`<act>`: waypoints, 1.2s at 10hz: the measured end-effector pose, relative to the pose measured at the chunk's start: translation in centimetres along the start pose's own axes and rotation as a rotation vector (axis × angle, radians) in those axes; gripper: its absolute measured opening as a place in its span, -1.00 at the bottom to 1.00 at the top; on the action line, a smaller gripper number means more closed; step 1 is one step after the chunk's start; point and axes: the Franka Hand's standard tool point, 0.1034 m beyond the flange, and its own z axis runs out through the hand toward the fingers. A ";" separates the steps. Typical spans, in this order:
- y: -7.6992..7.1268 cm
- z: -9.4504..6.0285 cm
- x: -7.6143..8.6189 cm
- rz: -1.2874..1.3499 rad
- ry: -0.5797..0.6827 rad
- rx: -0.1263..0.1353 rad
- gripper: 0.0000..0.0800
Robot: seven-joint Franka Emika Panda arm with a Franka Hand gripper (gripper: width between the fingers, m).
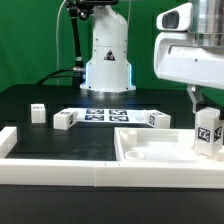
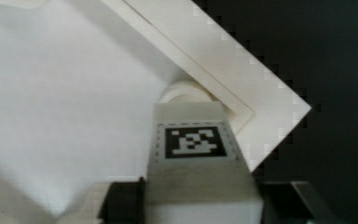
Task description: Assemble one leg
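Observation:
My gripper (image 1: pixel 207 112) is shut on a leg (image 1: pixel 208 132), a small white post with a black-and-white tag, held upright at the exterior view's right. The leg stands over the large white flat panel (image 1: pixel 150 150), near its right corner. In the wrist view the leg (image 2: pixel 197 150) fills the space between my two dark fingers (image 2: pixel 126 203), and its far end points at the corner of the panel (image 2: pixel 69 90). I cannot tell whether the leg touches the panel. Other legs lie on the table: one (image 1: pixel 38 113) at the left, one (image 1: pixel 65 120) beside the marker board, one (image 1: pixel 155 119) at its right end.
The marker board (image 1: pixel 108 115) lies in the middle of the black table in front of the robot base (image 1: pixel 107 60). A white L-shaped rail (image 1: pixel 20 150) runs along the table's front and left edge.

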 end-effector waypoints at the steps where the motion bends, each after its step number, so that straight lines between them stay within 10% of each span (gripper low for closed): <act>1: 0.0 0.0 0.0 0.069 -0.002 0.002 -0.27; 2: 0.0 0.0 0.0 0.045 -0.002 0.002 -0.27; 5: 0.0 0.0 0.1 -0.105 -0.004 0.004 0.56; 12: 0.2 0.0 0.6 -0.872 0.002 0.006 0.62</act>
